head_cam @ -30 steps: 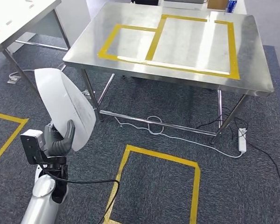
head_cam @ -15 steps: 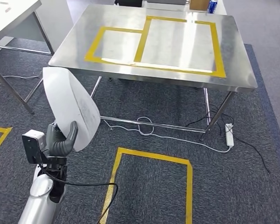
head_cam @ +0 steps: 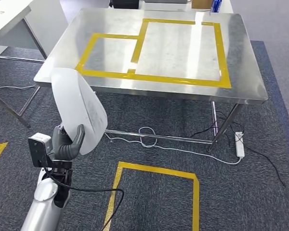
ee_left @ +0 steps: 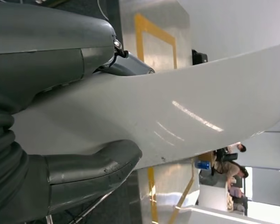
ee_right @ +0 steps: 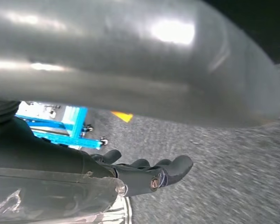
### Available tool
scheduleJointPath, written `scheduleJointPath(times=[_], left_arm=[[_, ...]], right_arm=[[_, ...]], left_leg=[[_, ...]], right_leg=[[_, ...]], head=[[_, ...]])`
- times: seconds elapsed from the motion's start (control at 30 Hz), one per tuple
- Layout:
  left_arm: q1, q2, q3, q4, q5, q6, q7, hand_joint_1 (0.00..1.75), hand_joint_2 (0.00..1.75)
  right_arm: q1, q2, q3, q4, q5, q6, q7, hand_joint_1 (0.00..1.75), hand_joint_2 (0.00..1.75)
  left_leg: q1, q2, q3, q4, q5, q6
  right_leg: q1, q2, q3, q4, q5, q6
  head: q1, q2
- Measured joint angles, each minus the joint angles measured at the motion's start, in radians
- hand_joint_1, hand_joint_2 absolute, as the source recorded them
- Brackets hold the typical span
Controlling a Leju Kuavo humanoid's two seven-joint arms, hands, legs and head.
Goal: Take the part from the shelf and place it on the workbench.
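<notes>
Upright, part (head_cam: 78, 108) gripped by left robot hand (head_cam: 67, 143), seemingly by its edge.

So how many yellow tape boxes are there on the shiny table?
2. A smaller box is on the workbench's left part, and a bigger box sits right beside it, sharing a tape line. The table's far edge is in view, so no more are hidden.
</notes>
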Motion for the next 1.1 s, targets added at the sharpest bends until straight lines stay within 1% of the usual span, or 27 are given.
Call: scheduleJointPath(times=[0.03, 0.07, 0.1, 0.17, 0.2, 0.23, 0.27, 0.33, 0.37, 0.4, 0.43, 0.47, 0.5, 0.53, 0.57, 0.6, 0.63, 0.7, 0.73, 0.77, 0.87, 0.9, 0.97, 1.0, 1.03, 1.07, 1.1], left_arm=[[-0.001, 0.0, 0.0, 0.0, -0.002, 0.0, 0.0, 1.75, 1.75], [0.0, 0.0, 0.0, 0.001, -0.003, 0.0, 0.0, 1.75, 1.75], [0.002, 0.0, 0.0, 0.002, -0.005, 0.001, 0.0, 1.75, 1.75], [0.005, 0.0, 0.0, 0.004, -0.006, 0.002, 0.0, 1.75, 1.75], [0.006, 0.001, 0.0, 0.004, -0.006, 0.002, 0.0, 1.75, 1.75], [0.007, 0.001, 0.0, 0.005, -0.006, 0.002, 0.0, 1.75, 1.75], [0.008, 0.002, 0.0, 0.005, -0.006, 0.002, 0.0, 1.75, 1.75], [0.014, 0.004, 0.0, 0.006, -0.006, 0.002, 0.001, 1.75, 1.75], [0.017, 0.005, 0.0, 0.007, -0.007, 0.001, 0.001, 1.75, 1.75], [0.018, 0.004, 0.0, 0.008, -0.007, 0.001, 0.002, 1.75, 1.75], [0.016, 0.004, -0.001, 0.007, -0.008, 0.001, 0.002, 1.75, 1.75], [0.012, 0.003, -0.001, 0.006, -0.008, 0.0, 0.002, 1.75, 1.75], [0.008, 0.003, -0.001, 0.005, -0.008, 0.0, 0.002, 1.75, 1.75], [0.004, 0.003, -0.001, 0.005, -0.009, -0.001, 0.002, 1.75, 1.75], [0.004, 0.003, -0.002, 0.005, -0.01, -0.001, 0.002, 1.75, 1.75], [0.004, 0.003, -0.002, 0.005, -0.017, 0.0, 0.004, 1.75, 1.75], [0.003, 0.003, -0.004, 0.006, -0.03, 0.005, 0.008, 1.75, 1.75], [-0.002, 0.006, -0.006, 0.008, -0.072, 0.023, 0.021, 1.75, 1.75], [-0.006, 0.009, -0.008, 0.011, -0.101, 0.034, 0.027, 1.75, 1.75], [-0.01, 0.012, -0.011, 0.015, -0.132, 0.043, 0.03, 1.75, 1.75], [-0.028, 0.033, -0.022, 0.039, -0.273, 0.064, 0.06, 1.75, 1.75], [-0.038, 0.045, -0.029, 0.047, -0.34, 0.07, 0.077, 1.75, 1.75], [-0.062, 0.07, -0.045, 0.057, -0.461, 0.076, 0.109, 1.75, 1.75], [-0.074, 0.082, -0.051, 0.062, -0.496, 0.078, 0.118, 1.75, 1.75], [-0.086, 0.092, -0.055, 0.066, -0.515, 0.079, 0.123, 1.75, 1.75], [-0.094, 0.101, -0.059, 0.071, -0.524, 0.08, 0.128, 1.75, 1.75], [-0.099, 0.108, -0.062, 0.077, -0.532, 0.08, 0.13, 1.75, 1.75]], right_arm=[[0.001, 0.0, 0.0, 0.0, 0.001, 0.0, -0.001, 0.0, 0.0], [0.002, 0.0, 0.0, 0.0, 0.001, 0.001, -0.001, 0.0, 0.0], [0.005, 0.0, 0.0, 0.0, 0.001, 0.002, -0.002, 0.0, 0.0], [0.01, 0.0, 0.0, 0.0, 0.001, 0.003, -0.002, 0.0, 0.0], [0.011, 0.0, 0.0, 0.0, 0.002, 0.003, -0.002, 0.0, 0.0], [0.012, 0.0, 0.0, 0.0, 0.002, 0.003, -0.002, 0.0, 0.0], [0.014, 0.0, 0.0, 0.0, 0.002, 0.003, -0.003, 0.0, 0.0], [0.017, 0.0, 0.0, 0.001, 0.003, 0.003, -0.003, 0.0, 0.0], [0.017, 0.0, 0.0, 0.002, 0.004, 0.003, -0.003, 0.0, 0.0], [0.016, 0.0, 0.0, 0.002, 0.004, 0.003, -0.003, 0.0, 0.0], [0.013, 0.0, 0.0, 0.001, 0.005, 0.003, -0.003, 0.0, 0.0], [0.007, -0.001, 0.0, 0.0, 0.005, 0.004, -0.003, 0.0, 0.0], [0.003, -0.001, 0.0, 0.0, 0.005, 0.004, -0.003, 0.0, 0.0], [-0.002, -0.001, 0.0, 0.0, 0.005, 0.005, -0.004, 0.0, 0.0], [-0.004, -0.002, 0.0, 0.0, 0.005, 0.006, -0.004, 0.0, 0.0], [-0.004, -0.002, 0.0, 0.0, 0.006, 0.007, -0.005, 0.0, 0.0], [-0.004, -0.002, 0.0, 0.0, 0.007, 0.008, -0.005, 0.0, 0.0], [0.0, -0.002, 0.0, 0.0, 0.01, 0.01, -0.004, 0.0, 0.0], [0.002, -0.002, 0.0, 0.0, 0.011, 0.012, -0.004, 0.0, 0.0], [0.005, -0.002, 0.0, 0.0, 0.013, 0.013, -0.004, 0.0, 0.0], [0.014, -0.004, -0.003, 0.004, 0.02, 0.016, -0.004, 0.0, 0.0], [0.013, -0.005, -0.003, 0.005, 0.022, 0.017, -0.004, 0.0, 0.0], [0.008, -0.006, -0.004, 0.004, 0.027, 0.018, -0.003, 0.0, 0.0], [0.006, -0.007, -0.004, 0.003, 0.028, 0.018, -0.003, 0.0, 0.0], [0.004, -0.008, -0.005, 0.002, 0.029, 0.018, -0.004, 0.0, 0.0], [0.002, -0.009, -0.005, 0.002, 0.029, 0.018, -0.004, 0.0, 0.0], [0.002, -0.009, -0.005, 0.002, 0.029, 0.019, -0.004, 0.0, 0.0]], left_leg=[[0.0, 0.0, -0.049, 0.072, 0.015, -0.003], [0.0, 0.0, -0.1, 0.133, 0.007, -0.006], [-0.001, 0.0, -0.146, 0.174, -0.027, -0.006], [-0.004, 0.0, -0.21, 0.187, -0.135, -0.003], [-0.006, 0.0, -0.23, 0.168, -0.172, 0.001], [-0.008, 0.0, -0.244, 0.133, -0.173, 0.006], [-0.01, 0.0, -0.251, 0.082, -0.122, 0.012], [-0.016, 0.0, -0.256, -0.033, 0.058, 0.021], [-0.018, -0.001, -0.252, -0.069, 0.127, 0.024], [-0.019, -0.002, -0.244, -0.088, 0.155, 0.027], [-0.018, -0.005, -0.227, -0.089, 0.151, 0.033], [-0.015, -0.007, -0.209, -0.09, 0.141, 0.039], [-0.013, -0.008, -0.189, -0.092, 0.13, 0.046], [-0.012, -0.008, -0.167, -0.094, 0.117, 0.051], [-0.012, -0.007, -0.147, -0.097, 0.103, 0.055], [-0.012, -0.007, -0.124, -0.099, 0.089, 0.058], [-0.012, -0.008, -0.101, -0.102, 0.073, 0.059], [-0.012, -0.014, -0.054, -0.107, 0.037, 0.061], [-0.012, -0.017, -0.029, -0.109, 0.017, 0.06], [-0.013, -0.019, -0.004, -0.11, -0.004, 0.059], [-0.019, -0.024, 0.045, -0.11, -0.064, 0.049], [-0.02, -0.026, 0.052, -0.111, -0.074, 0.044], [-0.02, -0.027, 0.045, -0.092, -0.065, 0.032], [-0.019, -0.024, 0.027, -0.057, -0.05, 0.025], [-0.019, -0.022, -0.002, -0.012, -0.039, 0.019], [-0.019, -0.019, -0.041, 0.045, -0.046, 0.013], [-0.017, -0.018, -0.081, 0.099, -0.071, 0.008]], right_leg=[[-0.002, 0.003, 0.019, -0.008, -0.011, -0.005], [-0.002, 0.007, 0.04, -0.017, -0.024, -0.008], [-0.001, 0.01, 0.063, -0.026, -0.037, -0.011], [0.0, 0.021, 0.115, -0.041, -0.067, -0.015], [0.001, 0.026, 0.143, -0.048, -0.083, -0.015], [0.001, 0.03, 0.173, -0.054, -0.101, -0.014], [0.002, 0.034, 0.201, -0.059, -0.121, -0.012], [0.006, 0.038, 0.252, -0.063, -0.165, -0.004], [0.009, 0.038, 0.275, -0.07, -0.189, 0.001], [0.012, 0.039, 0.296, -0.067, -0.199, 0.006], [0.014, 0.039, 0.302, -0.049, -0.196, 0.012], [0.014, 0.037, 0.293, -0.007, -0.176, 0.018], [0.015, 0.033, 0.262, 0.062, -0.144, 0.024], [0.014, 0.027, 0.212, 0.139, -0.125, 0.028], [0.014, 0.021, 0.159, 0.205, -0.128, 0.031], [0.014, 0.016, 0.107, 0.249, -0.158, 0.031], [0.014, 0.014, 0.06, 0.269, -0.208, 0.031], [0.015, 0.014, -0.008, 0.246, -0.303, 0.029], [0.016, 0.014, -0.032, 0.211, -0.313, 0.026], [0.018, 0.014, -0.05, 0.161, -0.273, 0.021], [0.028, 0.017, -0.073, 0.022, 0.023, -0.001], [0.03, 0.019, -0.073, 0.007, 0.077, -0.006], [0.029, 0.022, -0.064, 0.003, 0.071, -0.013], [0.027, 0.022, -0.056, -0.003, 0.065, -0.019], [0.024, 0.023, -0.047, -0.01, 0.06, -0.024], [0.022, 0.023, -0.036, -0.017, 0.055, -0.028], [0.021, 0.024, -0.026, -0.021, 0.047, -0.031]], head=[[-0.004, 0.0], [-0.008, 0.0], [-0.011, 0.0], [-0.013, 0.0], [-0.014, 0.0], [-0.014, 0.0], [-0.015, 0.0], [-0.018, 0.0], [-0.019, 0.0], [-0.02, 0.0], [-0.019, 0.0], [-0.017, 0.0], [-0.014, 0.0], [-0.011, 0.0], [-0.008, 0.0], [-0.006, 0.0], [-0.004, 0.0], [-0.002, 0.0], [0.0, 0.0], [0.003, 0.0], [0.004, 0.0], [0.002, 0.0], [-0.002, 0.0], [-0.004, 0.0], [-0.006, 0.0], [-0.007, 0.0], [-0.009, 0.0]])
